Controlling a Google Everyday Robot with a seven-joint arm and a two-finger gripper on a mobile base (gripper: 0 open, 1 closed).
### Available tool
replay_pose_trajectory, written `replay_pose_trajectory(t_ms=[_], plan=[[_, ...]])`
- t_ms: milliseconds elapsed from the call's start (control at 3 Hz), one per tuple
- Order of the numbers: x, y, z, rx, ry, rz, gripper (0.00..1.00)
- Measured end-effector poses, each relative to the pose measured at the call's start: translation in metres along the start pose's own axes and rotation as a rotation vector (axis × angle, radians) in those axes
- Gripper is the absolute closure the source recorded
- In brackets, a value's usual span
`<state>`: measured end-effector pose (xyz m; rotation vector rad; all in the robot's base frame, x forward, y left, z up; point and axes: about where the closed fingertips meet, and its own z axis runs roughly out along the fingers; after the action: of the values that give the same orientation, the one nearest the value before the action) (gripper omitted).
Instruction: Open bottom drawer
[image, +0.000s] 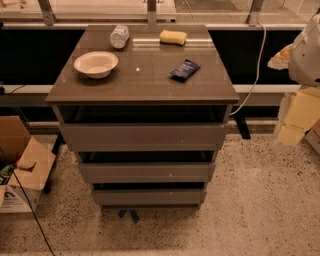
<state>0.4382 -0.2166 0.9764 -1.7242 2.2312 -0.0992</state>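
The bottom drawer (148, 196) is the lowest and narrowest of three plain grey-brown fronts on the cabinet (142, 85). It sits flush, with a dark gap above it. The middle drawer (145, 172) and the top drawer (142, 137) are above it. My gripper (298, 116) shows as pale yellowish shapes at the right edge, below the white arm (306, 50). It hangs above the top drawer's height, well to the right of the cabinet and apart from every drawer.
On the cabinet top are a white bowl (96, 63), a lying plastic bottle (119, 36), a yellow sponge (173, 37) and a dark blue packet (185, 69). An open cardboard box (22, 165) stands on the floor at left. A white cable (257, 65) hangs behind at right.
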Motion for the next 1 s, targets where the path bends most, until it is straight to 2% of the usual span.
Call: replay_pose_trajectory(t_ms=[667,1000], plan=[[-0.006,0.003,0.008,0.002,-0.002,-0.017,0.00],[-0.016,0.008,0.025,0.013,-0.020,-0.040,0.00]])
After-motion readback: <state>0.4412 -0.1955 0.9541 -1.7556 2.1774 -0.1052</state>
